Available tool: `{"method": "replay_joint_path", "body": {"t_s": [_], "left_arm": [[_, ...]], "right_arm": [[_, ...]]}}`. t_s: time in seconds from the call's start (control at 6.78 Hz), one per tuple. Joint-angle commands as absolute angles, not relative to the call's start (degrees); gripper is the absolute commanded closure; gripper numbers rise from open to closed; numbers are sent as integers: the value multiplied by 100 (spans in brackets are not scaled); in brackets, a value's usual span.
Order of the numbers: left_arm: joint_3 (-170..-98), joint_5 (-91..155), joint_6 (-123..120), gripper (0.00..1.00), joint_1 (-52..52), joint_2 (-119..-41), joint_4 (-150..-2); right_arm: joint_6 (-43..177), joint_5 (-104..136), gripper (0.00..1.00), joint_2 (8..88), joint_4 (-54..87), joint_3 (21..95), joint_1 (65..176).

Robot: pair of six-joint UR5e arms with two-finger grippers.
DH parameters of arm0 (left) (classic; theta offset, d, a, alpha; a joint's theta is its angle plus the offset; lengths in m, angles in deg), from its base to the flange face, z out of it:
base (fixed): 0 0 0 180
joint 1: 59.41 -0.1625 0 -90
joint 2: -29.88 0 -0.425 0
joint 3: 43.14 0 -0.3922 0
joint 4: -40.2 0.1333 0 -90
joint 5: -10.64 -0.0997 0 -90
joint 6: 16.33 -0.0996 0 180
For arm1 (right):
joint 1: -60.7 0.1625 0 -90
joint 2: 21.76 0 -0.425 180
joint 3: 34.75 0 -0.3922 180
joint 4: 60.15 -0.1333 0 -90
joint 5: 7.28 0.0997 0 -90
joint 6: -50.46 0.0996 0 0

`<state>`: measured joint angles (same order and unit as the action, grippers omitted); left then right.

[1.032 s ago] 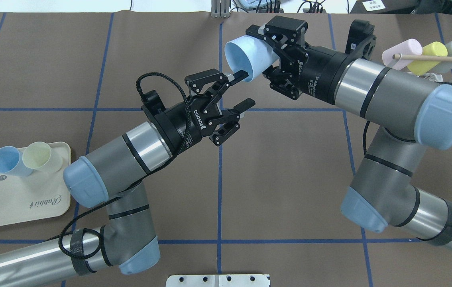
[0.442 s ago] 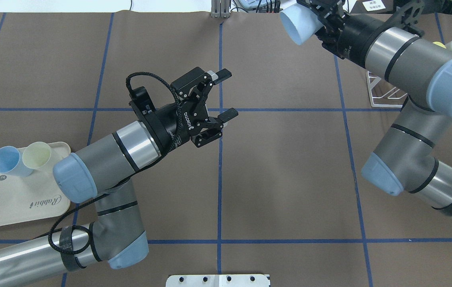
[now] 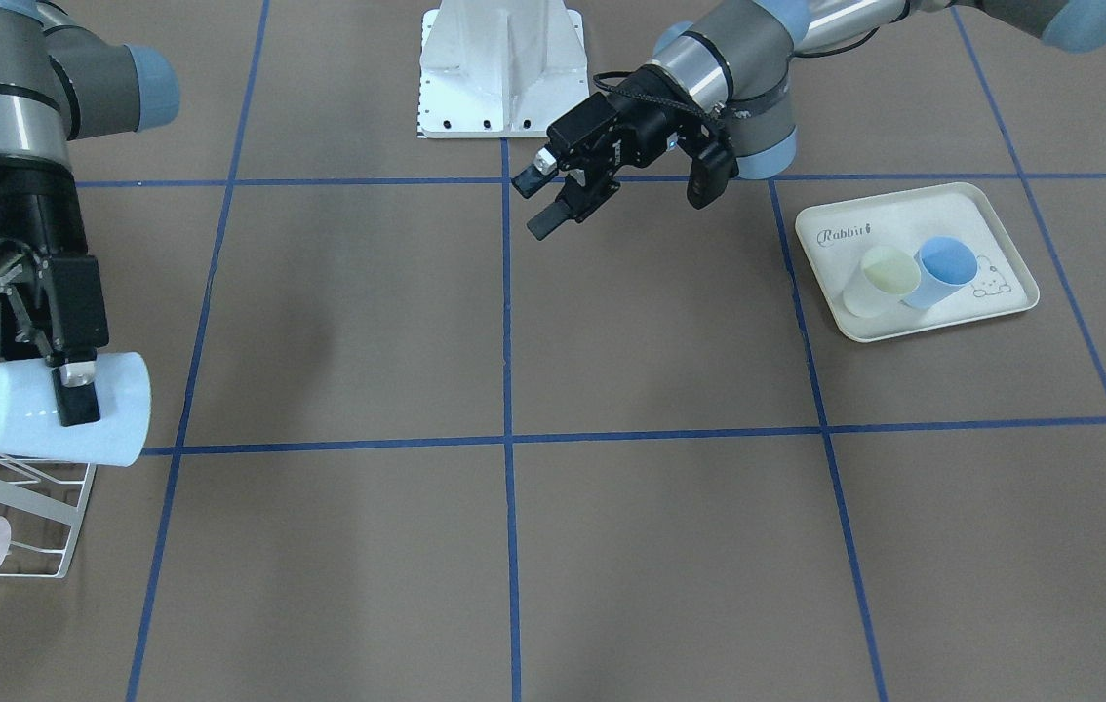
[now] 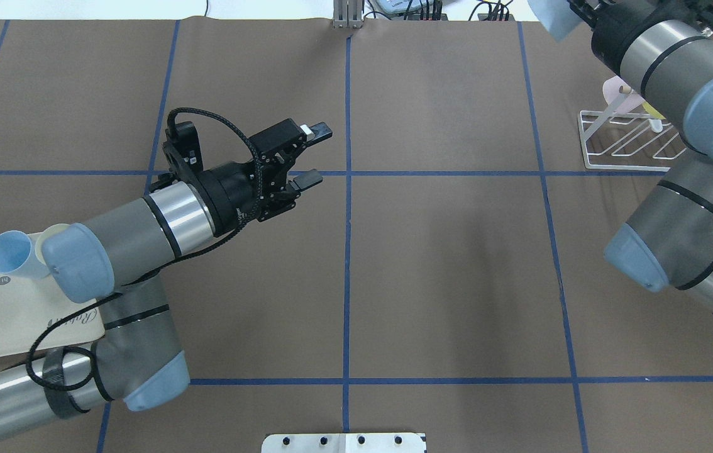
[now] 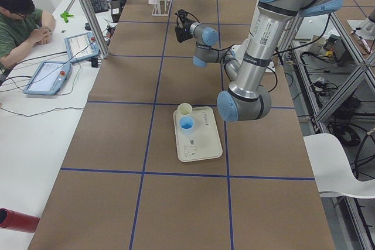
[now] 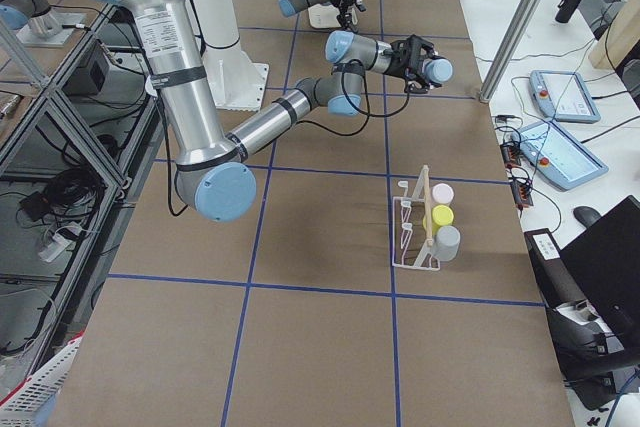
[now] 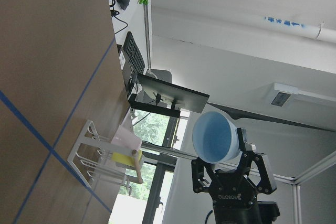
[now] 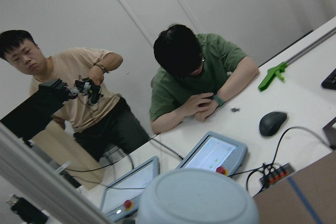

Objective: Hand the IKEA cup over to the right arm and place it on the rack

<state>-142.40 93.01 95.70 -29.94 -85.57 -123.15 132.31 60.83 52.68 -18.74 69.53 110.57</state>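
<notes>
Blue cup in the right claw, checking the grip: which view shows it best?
Exterior front-facing: whole cup, sideways in the right claw, by the rack. Overhead crops it; left wrist shows its mouth, right wrist its base; side views, tiny.

Cream rabbit-printed tray (image 3: 948, 314), flat on brown table cover (image 4: 444, 264) gridded in blue tape. On tray: blue cup (image 3: 943, 268) and pale yellow cup (image 3: 880, 278), upright, side by side. On white desk (image 8: 304, 93): grey tablet (image 8: 212, 156), black mouse (image 8: 273, 123), green tool (image 8: 273, 74). Seated behind desk: person in green shirt (image 8: 202, 72); standing: person in beige shirt (image 8: 79, 77).
</notes>
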Motion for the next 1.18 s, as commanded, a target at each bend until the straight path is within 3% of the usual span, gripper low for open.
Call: {"method": "replay_joint_path", "body": {"t_s": [0.0, 0.44, 0.74, 1.03], "left_arm": [[-15575, 10918, 8787, 0, -1920, -7808, -9818], [-15765, 11440, 7688, 0, -1409, -7587, -8456], [-15836, 12163, 6755, 0, -792, -7069, -8241], [-15836, 12165, 6708, 0, -782, -7049, -8241]], "right_arm": [[11864, 5374, 100, 6038, -1665, 6966, 11263], [10572, 5099, 100, 7487, -2644, 6818, 11649], [10425, 5081, 100, 7659, -2720, 6476, 11721], [10478, 5090, 100, 7545, -2728, 6053, 11686]]}}
